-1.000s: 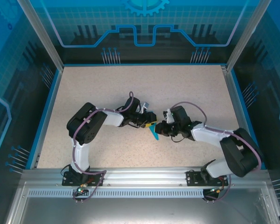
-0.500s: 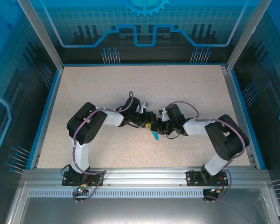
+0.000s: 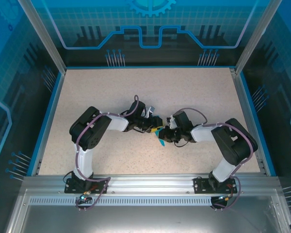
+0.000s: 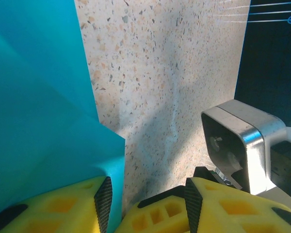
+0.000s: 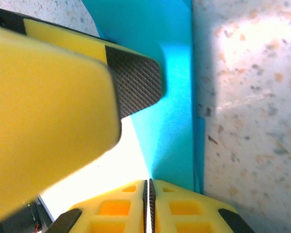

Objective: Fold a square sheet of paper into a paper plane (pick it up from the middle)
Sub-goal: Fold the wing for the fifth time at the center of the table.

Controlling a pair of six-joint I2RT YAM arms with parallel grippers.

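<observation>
The folded teal paper [image 3: 161,140] sat mid-bench, its point aimed toward six o'clock, nearest me. Just past it my right pincer [image 5: 149,191], reaching in from three o'clock, was pressed together on the paper's folded edge, I judged to pin the crease. My left pincer [image 4: 145,204], in from nine o'clock, stood apart with one pad at the sheet, probably ready to press the next fold. Speckled bench [image 3: 136,92] lay beyond.

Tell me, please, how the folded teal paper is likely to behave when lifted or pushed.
The folded teal paper is probably very light and floppy, being a thin sheet. Its overlapping layers may stiffen it slightly. Pushed across the speckled table, it would likely slide or buckle; the shut right pincer seems to press on it.
</observation>
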